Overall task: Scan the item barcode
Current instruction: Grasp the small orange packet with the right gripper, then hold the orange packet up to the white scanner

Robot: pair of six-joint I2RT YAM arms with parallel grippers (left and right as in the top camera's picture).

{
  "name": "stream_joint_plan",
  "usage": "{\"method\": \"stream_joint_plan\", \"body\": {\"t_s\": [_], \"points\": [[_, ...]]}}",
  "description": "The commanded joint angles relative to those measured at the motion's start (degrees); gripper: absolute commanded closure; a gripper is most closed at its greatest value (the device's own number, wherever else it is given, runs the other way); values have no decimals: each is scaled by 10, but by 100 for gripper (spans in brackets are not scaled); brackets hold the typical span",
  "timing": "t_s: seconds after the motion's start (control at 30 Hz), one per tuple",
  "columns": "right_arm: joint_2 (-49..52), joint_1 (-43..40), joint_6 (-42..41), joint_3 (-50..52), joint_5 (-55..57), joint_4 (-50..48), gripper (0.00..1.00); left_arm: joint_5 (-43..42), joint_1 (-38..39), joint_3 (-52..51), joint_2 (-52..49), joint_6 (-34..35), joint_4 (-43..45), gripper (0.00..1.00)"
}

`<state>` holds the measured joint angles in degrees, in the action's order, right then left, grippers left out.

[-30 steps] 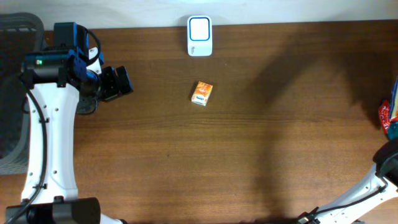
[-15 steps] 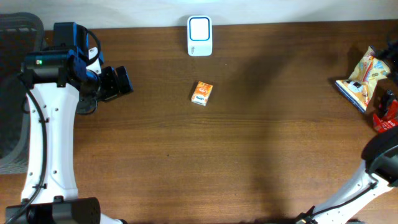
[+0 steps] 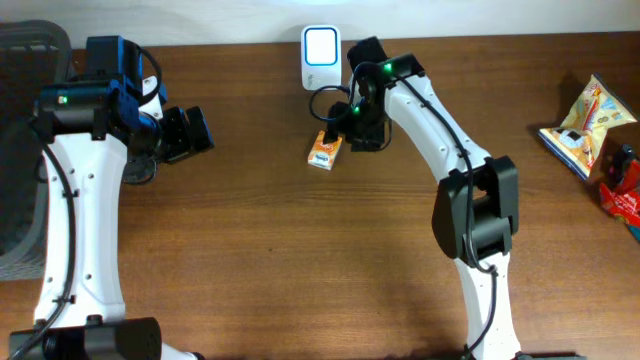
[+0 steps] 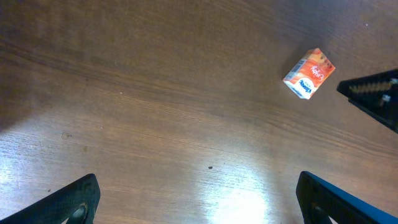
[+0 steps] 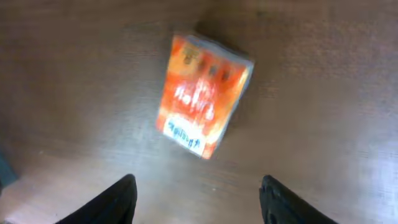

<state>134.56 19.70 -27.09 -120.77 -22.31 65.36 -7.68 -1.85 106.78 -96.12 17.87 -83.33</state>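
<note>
A small orange box [image 3: 325,150] lies flat on the wooden table, just in front of the white scanner [image 3: 321,57] at the back edge. My right gripper [image 3: 346,128] hovers right beside and above the box. In the right wrist view the orange box [image 5: 203,94] lies ahead of the open gripper [image 5: 199,202], and nothing sits between the fingers. My left gripper [image 3: 192,133] stands wide open at the far left, well away from the box. The left wrist view shows the orange box [image 4: 309,73] far off and the open left gripper [image 4: 199,208] over bare wood.
A yellow snack bag [image 3: 581,122] and a red packet [image 3: 624,190] lie at the table's right edge. A dark mesh surface [image 3: 22,150] borders the table on the left. The right arm's links [image 3: 475,210] stretch across the table's right half.
The right arm swung in from the right edge to just above the orange box, and its gripper went from shut to open. A snack bag now lies at right. The left arm stayed still.
</note>
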Motion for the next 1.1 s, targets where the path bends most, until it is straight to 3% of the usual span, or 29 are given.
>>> {"method": "stream_joint_plan", "body": {"t_s": [0.0, 0.2, 0.3, 0.37, 0.5, 0.63, 1.07], "points": [[9, -2, -45, 67, 9, -63, 43, -4, -1, 1, -1, 6, 1, 1], [9, -2, -79, 160, -38, -194, 46, -4, -1, 1, -1, 6, 1, 1], [9, -5, -79, 161, -26, -198, 96, -4, -1, 1, -1, 6, 1, 1], [9, -14, -63, 158, -72, -198, 96, -4, -1, 1, -1, 6, 1, 1], [9, -44, 151, 152, -487, -213, 96, -4, -1, 1, -1, 6, 1, 1], [9, -42, 188, 152, -640, -212, 96, -4, -1, 1, -1, 6, 1, 1], [9, -42, 254, 152, -622, -213, 96, -4, -1, 1, -1, 6, 1, 1]]}}
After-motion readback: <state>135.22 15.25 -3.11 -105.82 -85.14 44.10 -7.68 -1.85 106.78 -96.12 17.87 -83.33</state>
